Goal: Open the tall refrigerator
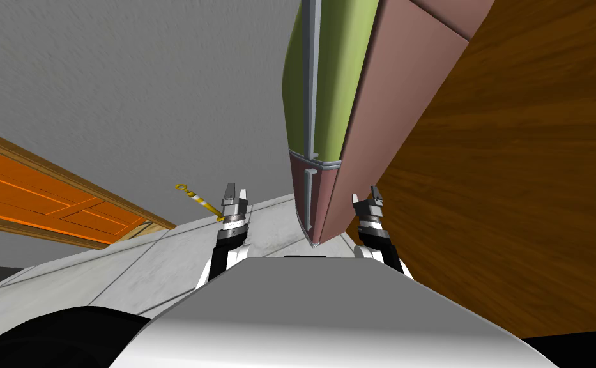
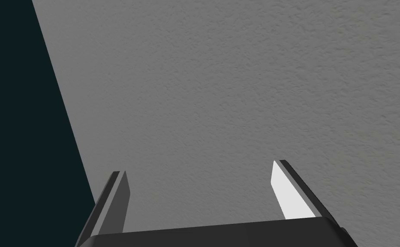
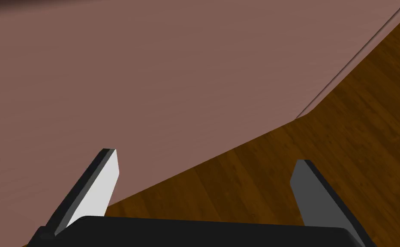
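- The tall refrigerator stands just ahead between my arms, its upper door green, its lower door and side brownish-pink
- My right end effector, fingers spread and empty, hovers at its right side, by a dark wooden surface
- My left end effector, also spread, hangs left of it

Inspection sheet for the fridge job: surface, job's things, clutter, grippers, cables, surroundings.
Surface: pale tiled floor.
Job's things: tall refrigerator; green upper door and brownish lower door look shut; grey handles untouched.
Clutter: yellow-and-white striped rod with a ring end, beyond the left gripper.
Grippers: left gripper open, facing the grey wall; right gripper open, beside the refrigerator's side; both hold nothing.
Cables: nothing seen.
Surroundings: orange door on my left, wooden panel on my right.
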Available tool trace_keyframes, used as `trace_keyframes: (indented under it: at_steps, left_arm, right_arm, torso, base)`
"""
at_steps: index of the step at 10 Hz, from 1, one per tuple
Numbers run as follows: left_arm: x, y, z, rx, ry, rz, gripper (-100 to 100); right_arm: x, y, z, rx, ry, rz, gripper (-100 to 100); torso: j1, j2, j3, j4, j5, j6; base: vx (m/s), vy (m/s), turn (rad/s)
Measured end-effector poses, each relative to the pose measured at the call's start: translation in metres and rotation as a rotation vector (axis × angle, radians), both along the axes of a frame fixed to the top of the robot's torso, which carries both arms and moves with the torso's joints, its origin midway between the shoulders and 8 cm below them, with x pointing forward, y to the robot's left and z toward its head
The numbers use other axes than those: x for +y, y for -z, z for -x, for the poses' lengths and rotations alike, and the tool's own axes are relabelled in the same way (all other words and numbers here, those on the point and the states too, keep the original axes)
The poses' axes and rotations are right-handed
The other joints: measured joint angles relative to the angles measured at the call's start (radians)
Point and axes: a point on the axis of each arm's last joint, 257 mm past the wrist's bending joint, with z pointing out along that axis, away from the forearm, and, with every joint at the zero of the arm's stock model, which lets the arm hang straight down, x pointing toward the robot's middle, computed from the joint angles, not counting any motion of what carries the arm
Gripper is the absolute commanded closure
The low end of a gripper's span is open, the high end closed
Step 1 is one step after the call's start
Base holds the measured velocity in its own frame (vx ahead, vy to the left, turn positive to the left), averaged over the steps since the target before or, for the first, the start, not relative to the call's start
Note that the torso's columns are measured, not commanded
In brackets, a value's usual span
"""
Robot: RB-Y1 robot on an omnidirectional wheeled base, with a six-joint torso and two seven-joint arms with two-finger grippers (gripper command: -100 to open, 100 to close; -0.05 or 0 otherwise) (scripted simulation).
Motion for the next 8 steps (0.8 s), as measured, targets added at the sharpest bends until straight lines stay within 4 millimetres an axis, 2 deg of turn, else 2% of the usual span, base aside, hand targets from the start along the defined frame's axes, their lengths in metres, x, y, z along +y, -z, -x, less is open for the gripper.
trace_keyframes:
  at_steps: [2, 8]
  left_arm:
    - [0.0000, 0.0000, 0.0000, 0.000, 0.000, 0.000, 0]
    - [0.0000, -0.0002, 0.0001, 0.000, 0.000, 0.000, 0]
  right_arm:
    - [0.0000, 0.0000, 0.0000, 0.000, 0.000, 0.000, 0]
    - [0.0000, -0.0002, 0.0000, 0.000, 0.000, 0.000, 0]
  torso:
    - [0.000, 0.104, -0.209, 0.105, 0.000, 0.000]
    - [0.000, 0.544, -1.087, 0.544, 0.000, 0.000]
  base:
    - [0.000, 0.000, 0.000]
    - [0.000, 0.000, 0.000]
